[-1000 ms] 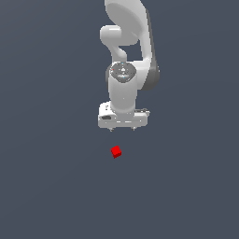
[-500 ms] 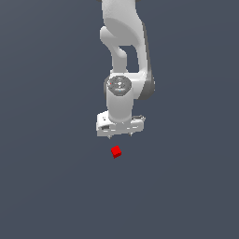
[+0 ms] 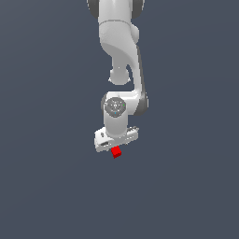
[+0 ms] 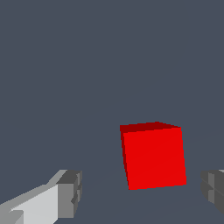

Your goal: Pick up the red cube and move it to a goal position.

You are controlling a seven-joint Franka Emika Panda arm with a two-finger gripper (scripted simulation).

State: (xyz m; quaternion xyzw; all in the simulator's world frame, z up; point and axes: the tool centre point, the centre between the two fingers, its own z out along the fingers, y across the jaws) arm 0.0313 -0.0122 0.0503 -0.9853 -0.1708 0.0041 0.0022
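The red cube [image 3: 116, 151] lies on the flat grey floor [image 3: 56, 177], just under the white gripper [image 3: 115, 145], which leaves its top uncovered in the exterior view. In the wrist view the red cube [image 4: 153, 155] fills the space between the two grey fingertips [image 4: 70, 192], closer to the one at the frame edge [image 4: 213, 186]. The gripper [image 4: 142, 189] is open, with a gap on both sides of the cube. Neither finger touches it. The fingers are hidden by the hand in the exterior view.
Only the plain dark grey floor [image 4: 87, 65] surrounds the cube. The white arm [image 3: 119, 56] rises above the gripper to the top of the exterior view. No other object shows.
The arm has come down and toward the cube. The hand, which stood clear above the cube a second ago, now sits right over it.
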